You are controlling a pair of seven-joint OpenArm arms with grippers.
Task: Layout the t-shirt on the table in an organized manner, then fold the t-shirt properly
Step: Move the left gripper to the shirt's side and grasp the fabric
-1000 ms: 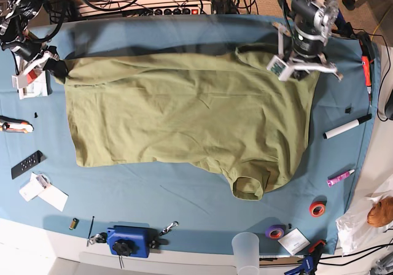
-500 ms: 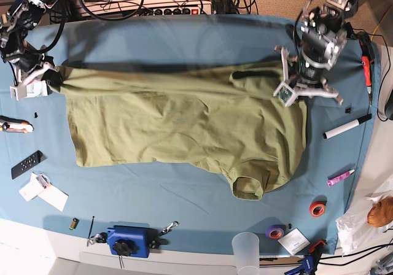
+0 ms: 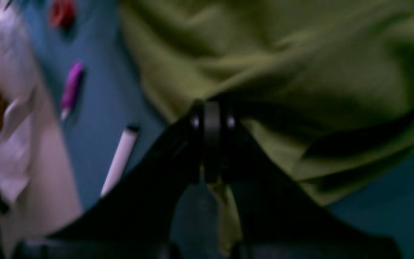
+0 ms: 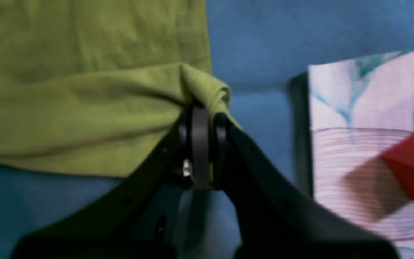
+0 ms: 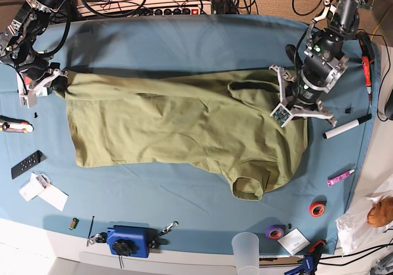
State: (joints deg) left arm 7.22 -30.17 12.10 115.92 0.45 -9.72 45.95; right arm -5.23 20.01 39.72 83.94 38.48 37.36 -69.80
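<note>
Both your grippers, left and right, are dragging the shirt away from you, each clamped on a near corner, its long axis running between them.

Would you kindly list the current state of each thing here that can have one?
t-shirt: spread wide on the table, wrinkled, near edge pinched at both ends, one sleeve pointing to the far edge.
left gripper: shut on the t-shirt.
right gripper: shut on a bunched corner of the t-shirt.
white marker: capped, lying flat.
purple pen: lying flat.
plastic cup: upright.
</note>
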